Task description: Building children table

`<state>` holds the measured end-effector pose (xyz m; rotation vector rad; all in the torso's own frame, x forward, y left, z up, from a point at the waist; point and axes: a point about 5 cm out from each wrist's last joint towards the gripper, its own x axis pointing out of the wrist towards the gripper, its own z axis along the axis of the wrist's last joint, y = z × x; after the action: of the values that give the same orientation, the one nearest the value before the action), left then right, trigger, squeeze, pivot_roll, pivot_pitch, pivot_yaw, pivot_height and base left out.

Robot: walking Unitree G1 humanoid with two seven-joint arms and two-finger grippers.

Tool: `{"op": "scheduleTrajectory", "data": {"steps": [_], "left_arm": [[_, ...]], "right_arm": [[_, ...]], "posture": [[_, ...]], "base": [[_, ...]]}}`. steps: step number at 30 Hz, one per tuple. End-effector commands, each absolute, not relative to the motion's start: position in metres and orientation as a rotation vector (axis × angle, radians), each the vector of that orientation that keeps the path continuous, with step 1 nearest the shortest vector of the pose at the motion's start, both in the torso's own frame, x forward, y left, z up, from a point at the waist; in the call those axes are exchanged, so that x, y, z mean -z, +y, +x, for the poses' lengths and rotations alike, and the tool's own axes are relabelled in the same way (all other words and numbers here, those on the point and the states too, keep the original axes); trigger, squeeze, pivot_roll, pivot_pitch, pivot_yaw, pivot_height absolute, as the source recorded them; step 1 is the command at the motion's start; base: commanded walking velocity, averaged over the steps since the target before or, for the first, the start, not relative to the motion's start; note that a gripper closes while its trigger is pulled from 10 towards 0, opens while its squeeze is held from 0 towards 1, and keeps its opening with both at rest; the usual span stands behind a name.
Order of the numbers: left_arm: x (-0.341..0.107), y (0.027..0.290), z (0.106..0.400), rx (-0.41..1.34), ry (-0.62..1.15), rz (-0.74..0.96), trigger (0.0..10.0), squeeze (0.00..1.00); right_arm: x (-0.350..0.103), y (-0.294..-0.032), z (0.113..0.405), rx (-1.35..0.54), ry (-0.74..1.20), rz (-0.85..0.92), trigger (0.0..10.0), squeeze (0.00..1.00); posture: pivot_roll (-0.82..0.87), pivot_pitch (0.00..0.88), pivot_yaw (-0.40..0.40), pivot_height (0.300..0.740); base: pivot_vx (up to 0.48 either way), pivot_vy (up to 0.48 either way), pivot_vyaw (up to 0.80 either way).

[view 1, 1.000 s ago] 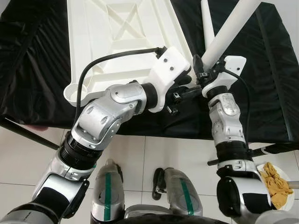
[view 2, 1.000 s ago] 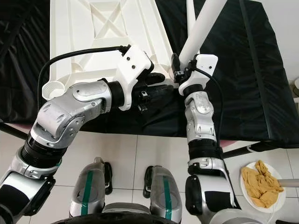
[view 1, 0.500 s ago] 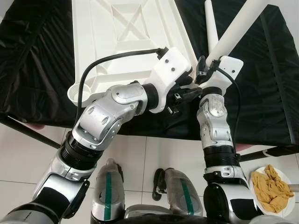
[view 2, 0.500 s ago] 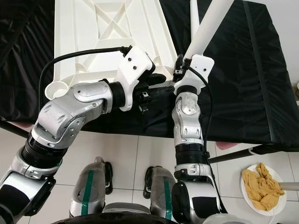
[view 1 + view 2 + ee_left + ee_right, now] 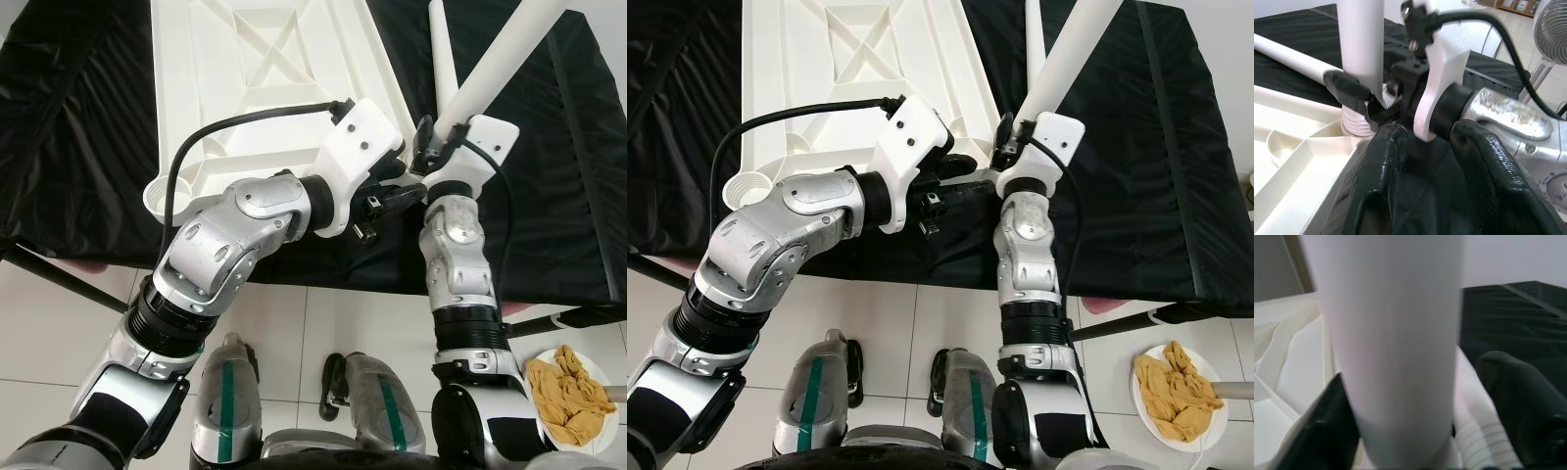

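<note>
Left silver arm bent sharply at elbow, forearm angled up toward right arm. Left tool [image 5: 1422,161], two long black fingers [image 5: 1378,181] spread apart, nothing between them, tips close beside right wrist. Right silver arm upright, wrist cocked. Right tool [image 5: 443,132] fingers [image 5: 1327,423] open around white tube [image 5: 495,61], tube tilted.

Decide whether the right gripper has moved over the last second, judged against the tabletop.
Yes. The right gripper, open around the leg, moved left toward the tabletop corner.
</note>
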<state>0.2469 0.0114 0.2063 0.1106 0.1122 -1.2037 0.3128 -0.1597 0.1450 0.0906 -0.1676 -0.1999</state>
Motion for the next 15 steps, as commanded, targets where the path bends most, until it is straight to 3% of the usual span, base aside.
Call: {"op": "scheduleTrajectory", "data": {"steps": [1,9,10,11,12,15], "left_arm": [[-0.2072,0.0094,0.2457,1.211,0.112,0.115,10.0,0.00],[-0.2073,0.0095,0.2461,1.210,0.110,0.115,10.0,0.00],[-0.2073,0.0094,0.2461,1.211,0.110,0.115,10.0,0.00],[-0.2073,0.0094,0.2461,1.211,0.110,0.115,10.0,0.00],[-0.2073,0.0093,0.2461,1.212,0.110,0.115,10.0,0.00],[-0.2072,0.0092,0.2461,1.213,0.110,0.115,10.0,0.00]], "right_arm": [[-0.1460,-0.1655,0.3110,0.209,-0.175,0.093,10.0,1.00],[-0.1465,-0.1676,0.3124,0.178,-0.168,0.082,10.0,1.00],[-0.1478,-0.1682,0.3129,0.157,-0.172,0.086,10.0,0.18],[-0.1478,-0.1682,0.3129,0.157,-0.172,0.086,10.0,0.18],[-0.1495,-0.1691,0.3133,0.136,-0.179,0.089,10.0,0.00],[-0.1511,-0.1696,0.3139,0.104,-0.187,0.089,10.0,0.00]], "posture": [[0.04,0.019,-0.067,0.740],[0.04,0.020,-0.064,0.740],[0.04,0.020,-0.062,0.740],[0.04,0.020,-0.062,0.740],[0.04,0.020,-0.062,0.740],[0.03,0.021,-0.062,0.740]], "base": [[0.000,0.000,0.00],[0.000,0.000,0.00],[0.000,0.000,0.00],[0.000,0.000,0.00],[0.000,0.000,0.00],[0.000,0.000,0.00]]}}
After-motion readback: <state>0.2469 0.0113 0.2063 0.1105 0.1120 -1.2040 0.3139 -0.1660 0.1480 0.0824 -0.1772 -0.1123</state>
